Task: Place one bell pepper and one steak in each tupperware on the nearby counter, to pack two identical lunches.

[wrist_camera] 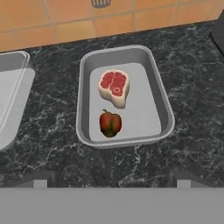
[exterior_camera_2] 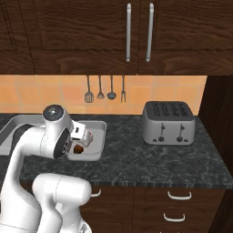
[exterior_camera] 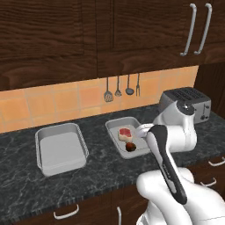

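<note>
The right tupperware (exterior_camera: 123, 121) (wrist_camera: 84, 92) (exterior_camera_2: 101, 136) on the black counter (exterior_camera: 101, 171) holds one steak (exterior_camera: 125, 132) (wrist_camera: 114, 87) and, just in front of it, one bell pepper (exterior_camera: 130, 146) (wrist_camera: 110, 123) (exterior_camera_2: 79, 149). To its left stands the other tupperware (exterior_camera: 61, 151) (wrist_camera: 11, 96), with a bare floor. My gripper (wrist_camera: 111, 181) hangs open above the near rim of the right tupperware. Its fingertips (wrist_camera: 43, 178) stand wide apart with nothing between them. In the left base view my own arm covers the tray's right end.
A silver four-slot toaster (exterior_camera: 186, 101) (exterior_camera_2: 168, 122) stands on the counter to the right of the trays. Kitchen utensils (exterior_camera: 122, 88) (exterior_camera_2: 104, 91) hang on the orange tiled wall behind. Dark wooden cabinets hang above, and drawers with silver handles (exterior_camera_2: 177, 195) lie below the counter edge.
</note>
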Tool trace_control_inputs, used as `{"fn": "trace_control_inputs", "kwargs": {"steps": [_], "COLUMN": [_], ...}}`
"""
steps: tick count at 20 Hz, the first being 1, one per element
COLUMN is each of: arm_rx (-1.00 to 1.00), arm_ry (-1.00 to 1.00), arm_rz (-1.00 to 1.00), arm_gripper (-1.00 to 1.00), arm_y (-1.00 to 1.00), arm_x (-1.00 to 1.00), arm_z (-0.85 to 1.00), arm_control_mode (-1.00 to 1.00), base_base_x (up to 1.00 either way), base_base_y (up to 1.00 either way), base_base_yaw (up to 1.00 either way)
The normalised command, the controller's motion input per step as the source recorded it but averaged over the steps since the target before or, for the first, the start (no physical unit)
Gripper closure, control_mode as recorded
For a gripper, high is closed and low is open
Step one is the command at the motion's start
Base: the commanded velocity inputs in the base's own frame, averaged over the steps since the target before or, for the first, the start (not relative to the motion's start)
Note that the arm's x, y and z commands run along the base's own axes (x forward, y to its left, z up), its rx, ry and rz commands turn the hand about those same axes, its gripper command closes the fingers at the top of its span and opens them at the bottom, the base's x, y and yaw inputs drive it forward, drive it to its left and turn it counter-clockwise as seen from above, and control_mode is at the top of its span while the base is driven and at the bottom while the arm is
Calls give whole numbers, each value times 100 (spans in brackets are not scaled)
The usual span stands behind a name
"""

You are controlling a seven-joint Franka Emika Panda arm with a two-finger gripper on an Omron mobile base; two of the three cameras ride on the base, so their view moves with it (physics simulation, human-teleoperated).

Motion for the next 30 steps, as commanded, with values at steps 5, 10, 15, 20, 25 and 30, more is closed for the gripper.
{"fn": "trace_control_inputs", "kwargs": {"steps": [5,10,15,20,25,30], "arm_rx": [0,0,0,0,0,0], "arm_ry": [0,0,0,0,0,0], "arm_rz": [-4,0,0,0,0,0], "arm_gripper": [-100,-100,-100,-100,-100,-100], "arm_y": [0,0,0,0,0,0], "arm_x": [-74,0,0,0,0,0], "arm_z": [12,0,0,0,0,0], "arm_control_mode": [100,100,100,100,100,100], "base_base_x": [-20,-69,-2,0,-59,-45], "base_base_y": [0,-33,-99,-100,-60,-75], "base_base_yaw": [-2,-11,-12,-1,9,6]}}
